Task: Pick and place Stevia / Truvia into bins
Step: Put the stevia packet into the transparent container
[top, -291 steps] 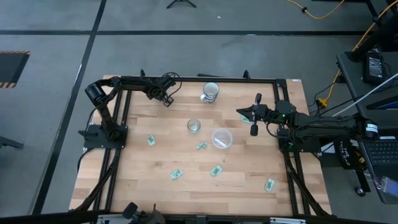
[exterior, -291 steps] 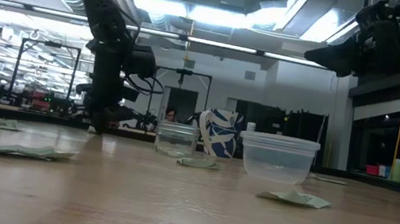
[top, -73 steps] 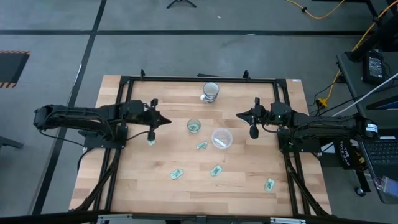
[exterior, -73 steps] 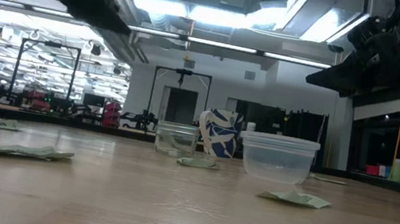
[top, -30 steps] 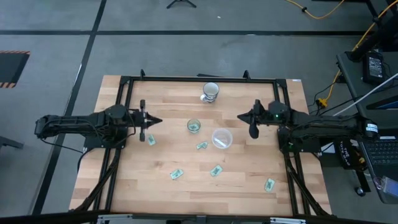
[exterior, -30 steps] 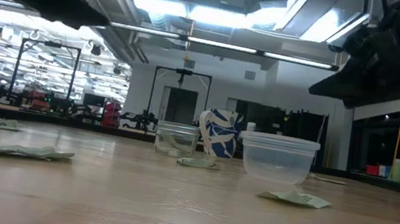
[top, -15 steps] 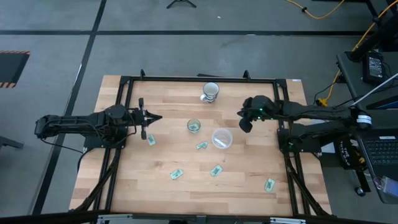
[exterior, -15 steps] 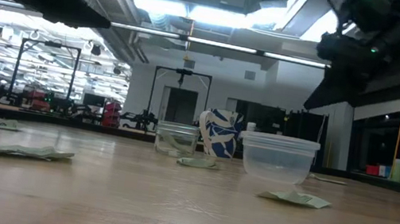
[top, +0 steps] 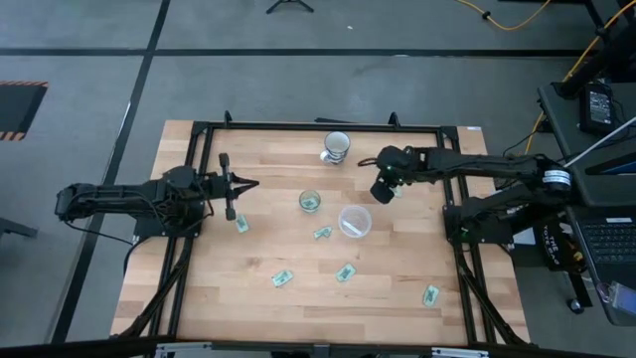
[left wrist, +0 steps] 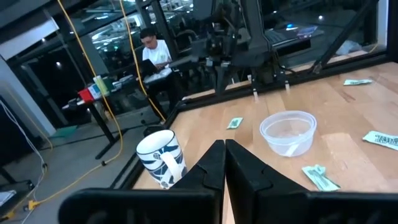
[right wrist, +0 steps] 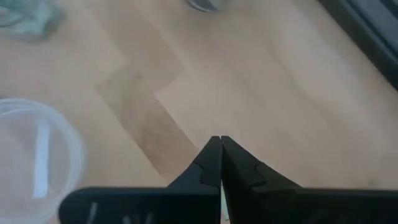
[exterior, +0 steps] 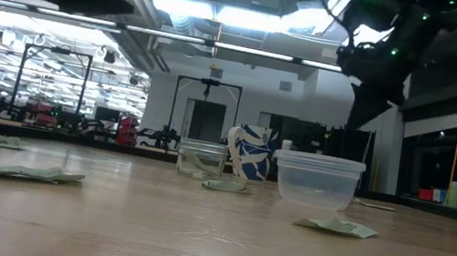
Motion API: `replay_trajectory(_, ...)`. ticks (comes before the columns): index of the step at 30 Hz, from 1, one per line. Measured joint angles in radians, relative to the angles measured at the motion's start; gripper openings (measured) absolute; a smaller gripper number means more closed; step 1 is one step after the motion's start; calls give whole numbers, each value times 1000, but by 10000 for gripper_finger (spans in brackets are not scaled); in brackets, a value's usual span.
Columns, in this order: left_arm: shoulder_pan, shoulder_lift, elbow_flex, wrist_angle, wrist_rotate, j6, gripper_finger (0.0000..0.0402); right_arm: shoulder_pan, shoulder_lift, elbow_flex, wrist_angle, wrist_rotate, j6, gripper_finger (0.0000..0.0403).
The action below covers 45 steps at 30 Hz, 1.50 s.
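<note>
Wood surface: mug, glass cup, plastic cup, green packets scattered across middle and near side.

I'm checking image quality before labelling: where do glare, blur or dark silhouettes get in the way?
Low view: bright ceiling lights backlight the scene, so the right tool is a dark silhouette. Right wrist view: the white plastic cup at the picture's edge is soft and out of focus. High view: even light, the packets show clearly.
</note>
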<state>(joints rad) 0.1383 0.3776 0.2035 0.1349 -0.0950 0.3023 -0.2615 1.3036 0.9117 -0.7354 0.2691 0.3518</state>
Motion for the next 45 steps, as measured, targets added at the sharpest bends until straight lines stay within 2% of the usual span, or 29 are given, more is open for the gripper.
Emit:
replay_trajectory(13,0,0,0,-1,-1,2,7,-12,106,0,-40,0,119,13)
replay_trajectory(32,0,4,0,-4,-1,5,4,-13,123,0,-61,-7,329,178)
replay_trajectory(36,0,13,0,-4,-1,-1,5,-13,132,-1,-61,-1,378,191)
replay_trajectory(45,0,29,0,-4,-1,-5,2,-1,213,-1,-62,0,426,193)
